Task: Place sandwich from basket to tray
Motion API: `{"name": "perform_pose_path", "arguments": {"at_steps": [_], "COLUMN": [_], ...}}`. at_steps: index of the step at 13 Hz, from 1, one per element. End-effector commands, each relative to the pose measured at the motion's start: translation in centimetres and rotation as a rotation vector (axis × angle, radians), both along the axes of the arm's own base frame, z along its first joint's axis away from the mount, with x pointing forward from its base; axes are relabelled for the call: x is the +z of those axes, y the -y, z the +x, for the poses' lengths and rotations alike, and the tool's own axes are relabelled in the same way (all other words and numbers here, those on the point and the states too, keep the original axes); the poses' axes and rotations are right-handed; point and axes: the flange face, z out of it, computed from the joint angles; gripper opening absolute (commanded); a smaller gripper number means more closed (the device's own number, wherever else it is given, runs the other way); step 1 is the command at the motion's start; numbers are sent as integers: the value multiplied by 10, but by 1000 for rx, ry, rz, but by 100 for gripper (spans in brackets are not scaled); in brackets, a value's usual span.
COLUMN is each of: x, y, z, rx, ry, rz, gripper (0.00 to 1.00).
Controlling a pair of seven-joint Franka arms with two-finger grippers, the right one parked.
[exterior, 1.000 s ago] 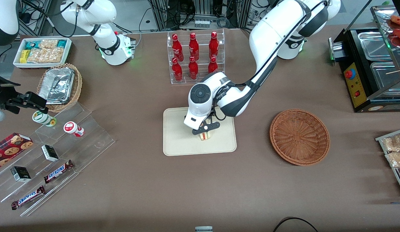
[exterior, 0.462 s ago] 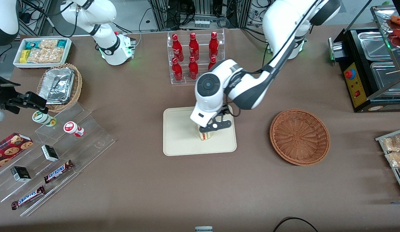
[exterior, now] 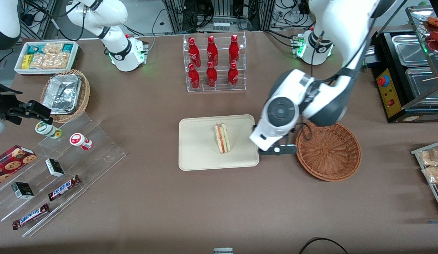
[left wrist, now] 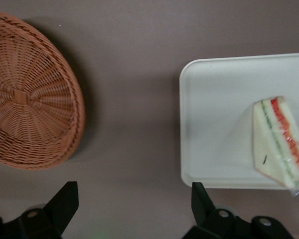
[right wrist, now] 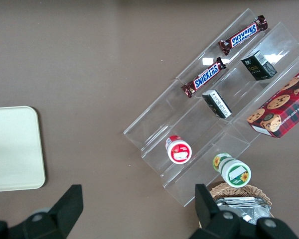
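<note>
The sandwich (exterior: 222,138), a pale wedge with red, orange and green layers, lies on the cream tray (exterior: 197,155); it also shows in the left wrist view (left wrist: 280,145) on the tray (left wrist: 214,119). The reddish-brown wicker basket (exterior: 328,150) stands empty beside the tray, toward the working arm's end, and shows in the left wrist view (left wrist: 30,124). My left gripper (exterior: 277,150) hangs open and empty above the bare table between tray and basket. In the left wrist view the gripper (left wrist: 134,206) has its fingers (left wrist: 65,204) spread wide.
A clear rack of red bottles (exterior: 213,63) stands farther from the front camera than the tray. Clear stepped shelves with snack bars and cups (exterior: 60,169), a tan basket of foil containers (exterior: 65,93) and a white snack bin (exterior: 46,56) lie toward the parked arm's end. A black warmer (exterior: 406,70) stands at the working arm's end.
The gripper rose and moved sideways from over the tray to the gap beside the basket. The sandwich stays on the tray, now fully visible.
</note>
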Motion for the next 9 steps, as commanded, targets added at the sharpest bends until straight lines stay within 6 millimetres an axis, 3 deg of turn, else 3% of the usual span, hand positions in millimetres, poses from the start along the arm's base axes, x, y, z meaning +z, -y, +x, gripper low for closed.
{"name": "perform_pose_path", "arguments": {"at_steps": [1, 9], "x": [32, 116], "y": [-59, -180], "z": [-16, -38], "rx": [-79, -164], "ry": [-16, -44], "rz": [-31, -83], "gripper": [100, 100]}}
